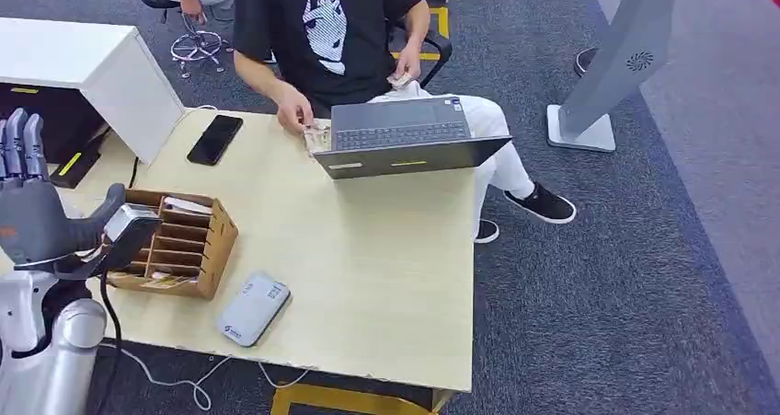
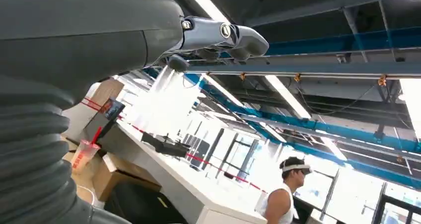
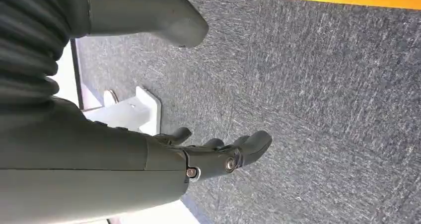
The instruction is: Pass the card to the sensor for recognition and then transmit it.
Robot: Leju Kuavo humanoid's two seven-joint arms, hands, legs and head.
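One wooden card rack (image 1: pixel 179 240) stands at the near left of the pale table (image 1: pixel 368 277), its slots divided by thin slats; a pale card (image 1: pixel 187 204) lies across its far slots, and how many cards sit deeper in the rack cannot be told. Just right of the rack, near the table's front edge, lies one grey card sensor (image 1: pixel 253 308) with rounded corners, flat on the tabletop, with a white cable trailing off the front edge beside it.

The left hand (image 1: pixel 32 199) is raised at the left of the rack, fingers straight, upright and close together, thumb reaching toward the rack; it holds nothing. In the left wrist view its fingers (image 2: pixel 223 35) point up toward the ceiling lights. The right hand (image 3: pixel 218 152) hangs over grey carpet, fingers loosely extended and apart, holding nothing.

At the far side of the table one open grey laptop (image 1: pixel 405 139) faces a seated person in a black T-shirt (image 1: pixel 322 28), whose hand (image 1: pixel 294 116) rests on a small pale item just left of the laptop. One black phone (image 1: pixel 215 139) lies flat further left. A white cabinet (image 1: pixel 92 70) stands at the far left, and one grey kiosk stand (image 1: pixel 616 65) stands on the carpet to the right, well apart from the table.
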